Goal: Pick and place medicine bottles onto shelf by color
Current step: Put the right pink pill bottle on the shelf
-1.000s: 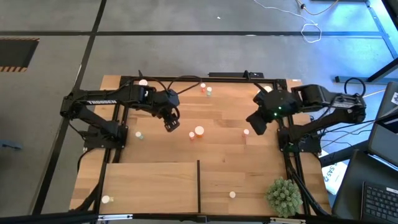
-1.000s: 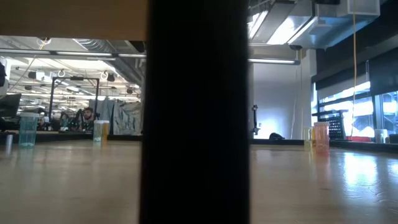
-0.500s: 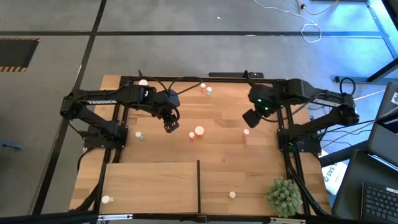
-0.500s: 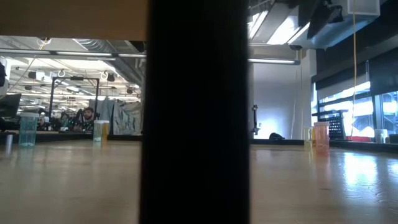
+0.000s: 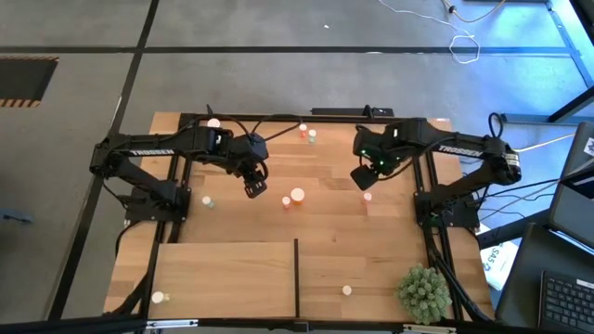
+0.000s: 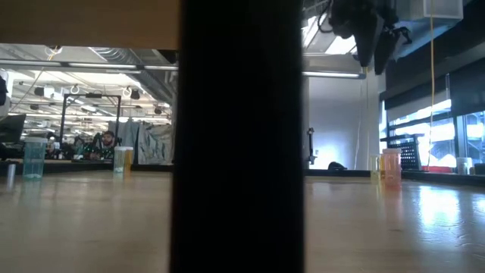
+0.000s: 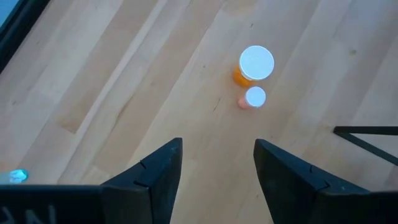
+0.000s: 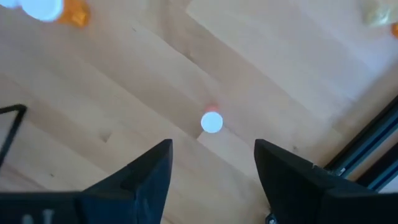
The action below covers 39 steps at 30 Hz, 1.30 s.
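Planked tabletop (image 5: 325,218) fills centre of high view. Shelf (image 5: 223,278), pale board w/ thin dark divider (image 5: 296,276), takes lower part of frame; in low view the divider is the wide black bar mid-frame (image 6: 241,136).

Left arm (image 5: 158,153) comes in from left of frame; left gripper (image 5: 253,186) hangs over the wood left of centre, fingers apart, nothing between them (left wrist view (image 7: 217,168)). Right arm (image 5: 464,153) reaches in from right of frame; right gripper (image 5: 361,176) sits right of centre, fingers apart and empty, right wrist view (image 8: 212,168).

Spiky green plant ball (image 5: 423,292) at lower right of frame, by shelf's right end.

Bottles, all white caps:
- wide orange bottle (image 5: 297,196) at frame centre, small orange bottle (image 5: 286,201) just beside it; both ahead of left gripper in left wrist view (image 7: 255,65), (image 7: 252,98).
- small orange-red bottle (image 5: 368,197) just below right gripper, centred ahead of its fingers in right wrist view (image 8: 212,122).
- pair at upper centre: orange one (image 5: 303,130), greenish one (image 5: 312,135).
- bottle at upper left (image 5: 213,122), near back edge of table.
- small greenish bottle (image 5: 207,200) at left, near left arm base.
- On shelf: one bottle at lower left corner (image 5: 158,298), one right of divider (image 5: 347,290).
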Each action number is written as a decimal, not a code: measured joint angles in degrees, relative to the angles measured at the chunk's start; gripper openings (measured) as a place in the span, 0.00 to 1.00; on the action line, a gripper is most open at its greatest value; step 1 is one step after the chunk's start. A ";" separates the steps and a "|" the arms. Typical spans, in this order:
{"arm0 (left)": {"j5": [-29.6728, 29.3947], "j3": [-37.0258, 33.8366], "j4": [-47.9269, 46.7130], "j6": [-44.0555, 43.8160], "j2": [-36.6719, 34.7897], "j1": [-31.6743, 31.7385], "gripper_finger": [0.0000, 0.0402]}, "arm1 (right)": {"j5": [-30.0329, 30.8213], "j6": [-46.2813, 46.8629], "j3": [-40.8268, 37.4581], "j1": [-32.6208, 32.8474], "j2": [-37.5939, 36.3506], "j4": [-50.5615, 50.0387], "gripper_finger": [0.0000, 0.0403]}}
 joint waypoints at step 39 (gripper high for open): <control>0.00 0.02 -0.02 0.22 0.02 0.00 0.48 | -3.63 6.15 -32.96 0.02 -0.20 30.84 0.57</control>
